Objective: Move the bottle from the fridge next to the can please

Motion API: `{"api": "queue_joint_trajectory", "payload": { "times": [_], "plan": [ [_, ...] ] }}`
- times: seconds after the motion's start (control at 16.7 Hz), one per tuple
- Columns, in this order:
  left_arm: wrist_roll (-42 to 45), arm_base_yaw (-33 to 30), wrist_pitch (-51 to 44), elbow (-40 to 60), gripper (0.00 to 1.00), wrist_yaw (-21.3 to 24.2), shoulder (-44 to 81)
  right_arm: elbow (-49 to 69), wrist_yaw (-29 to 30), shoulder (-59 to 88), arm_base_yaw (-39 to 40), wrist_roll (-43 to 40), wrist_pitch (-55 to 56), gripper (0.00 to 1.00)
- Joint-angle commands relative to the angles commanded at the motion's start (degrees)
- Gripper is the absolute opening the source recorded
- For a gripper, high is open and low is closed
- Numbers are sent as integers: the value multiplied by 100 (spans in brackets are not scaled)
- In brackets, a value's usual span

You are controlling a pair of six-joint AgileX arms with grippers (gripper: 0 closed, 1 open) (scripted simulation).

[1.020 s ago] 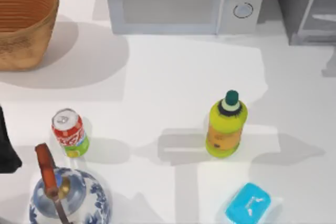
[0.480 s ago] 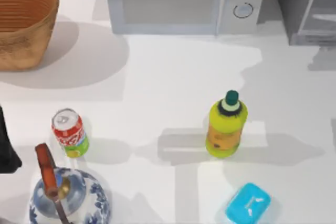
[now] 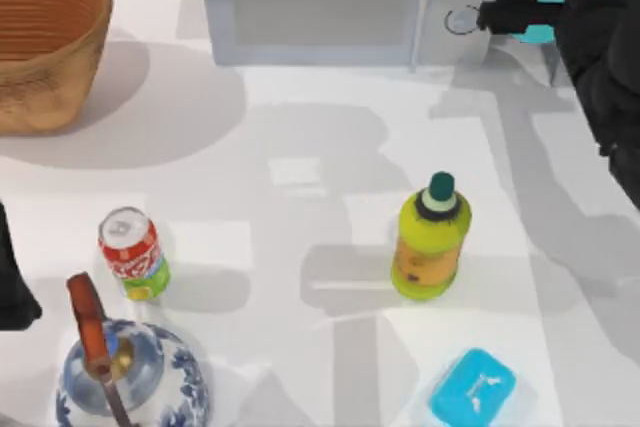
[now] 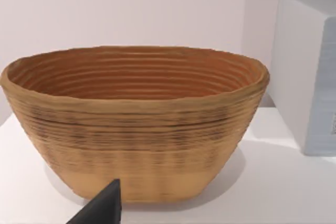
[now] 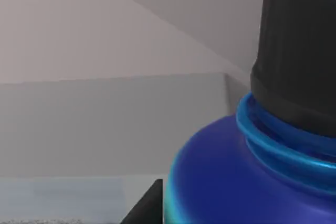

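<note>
Bottle [image 5: 247, 182] sits up at the table's far right corner, high to the right of the microwave [image 3: 340, 2] knobs, with your right gripper [image 3: 520, 7] around it; you can't tell how tightly the fingers sit because the black arm hides most of it. Up close you get a blue shoulder, teal ring, black ribbed cap, no label readable. Can [image 3: 132, 253] is red with white lettering too small to read. Left gripper [image 4: 102, 208] stays parked beside the basket [image 4: 134, 124].
</note>
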Motion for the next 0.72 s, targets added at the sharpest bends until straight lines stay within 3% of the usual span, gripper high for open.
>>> {"api": "queue_joint_trajectory", "payload": {
  "times": [0.42, 0.72],
  "plan": [
    [0, 0, 0, 0, 100, 0, 0, 766, 2856, 931, 3066, 287, 31, 0],
    [0, 0, 0, 0, 100, 0, 0, 904, 4517, 1739, 4352, 399, 39, 0]
  ]
}}
